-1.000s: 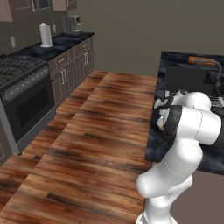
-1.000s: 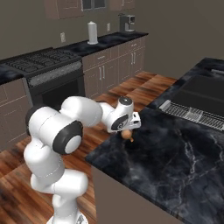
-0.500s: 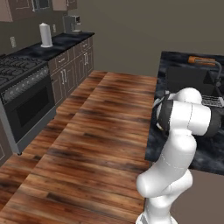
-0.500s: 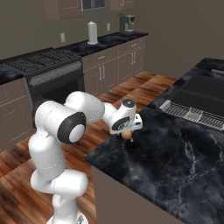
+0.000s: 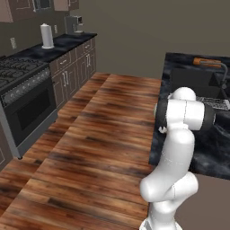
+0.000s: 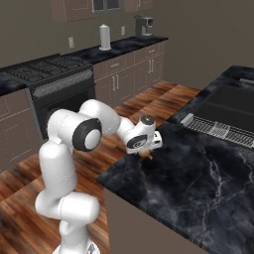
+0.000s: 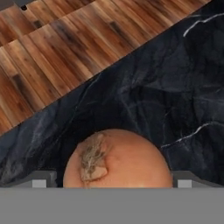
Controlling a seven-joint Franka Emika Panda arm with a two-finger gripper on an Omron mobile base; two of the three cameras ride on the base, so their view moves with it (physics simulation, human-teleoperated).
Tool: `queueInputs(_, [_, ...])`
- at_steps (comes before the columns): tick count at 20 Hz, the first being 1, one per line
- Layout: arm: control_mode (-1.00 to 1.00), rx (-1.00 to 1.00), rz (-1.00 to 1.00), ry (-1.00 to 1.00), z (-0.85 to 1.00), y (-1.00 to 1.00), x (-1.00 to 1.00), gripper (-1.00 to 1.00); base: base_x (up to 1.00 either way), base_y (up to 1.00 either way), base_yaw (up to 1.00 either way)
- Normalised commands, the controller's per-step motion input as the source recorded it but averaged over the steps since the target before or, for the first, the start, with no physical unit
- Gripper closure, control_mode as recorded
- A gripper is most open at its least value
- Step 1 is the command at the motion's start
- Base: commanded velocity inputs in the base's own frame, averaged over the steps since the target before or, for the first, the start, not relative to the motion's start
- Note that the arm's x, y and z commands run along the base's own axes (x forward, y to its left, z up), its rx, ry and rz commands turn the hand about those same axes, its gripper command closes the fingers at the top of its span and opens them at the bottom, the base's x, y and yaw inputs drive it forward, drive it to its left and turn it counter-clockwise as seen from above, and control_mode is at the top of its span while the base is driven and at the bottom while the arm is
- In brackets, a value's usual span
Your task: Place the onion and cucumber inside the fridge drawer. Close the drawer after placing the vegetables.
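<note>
The round, smooth-skinned orange-brown onion (image 7: 117, 158), firm but likely to roll, sits between the wide-spread gripper (image 7: 112, 179) fingers, best pinched across its middle.

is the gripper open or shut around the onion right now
Open. In the hand view the gripper has one finger tip on each side of the onion, which sits on the dark marble counter.
</note>
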Motion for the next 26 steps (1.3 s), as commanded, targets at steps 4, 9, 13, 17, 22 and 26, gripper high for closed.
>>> queueInputs(4, [-1.0,0.0,0.01,0.0,-0.3,0.0,0.0,-1.0,0.0,0.0,0.0])
queueInputs(9, [-1.0,-0.01,0.01,0.0,-0.42,0.0,0.0,1.0,0.0,0.0,0.0])
queueInputs(13, [-1.0,-0.03,0.0,0.0,-0.45,0.0,0.0,1.0,0.0,0.0,0.0])
queueInputs(17, [-1.0,0.0,0.0,-0.05,-0.16,0.0,-0.18,1.0,0.0,0.0,0.0])
queueInputs(22, [-1.0,0.0,0.0,-0.18,0.0,0.04,-0.78,1.0,0.0,0.0,0.0])
queueInputs(26, [-1.0,-0.01,0.0,-0.14,0.47,0.6,-0.84,1.0,0.0,0.0,0.0])
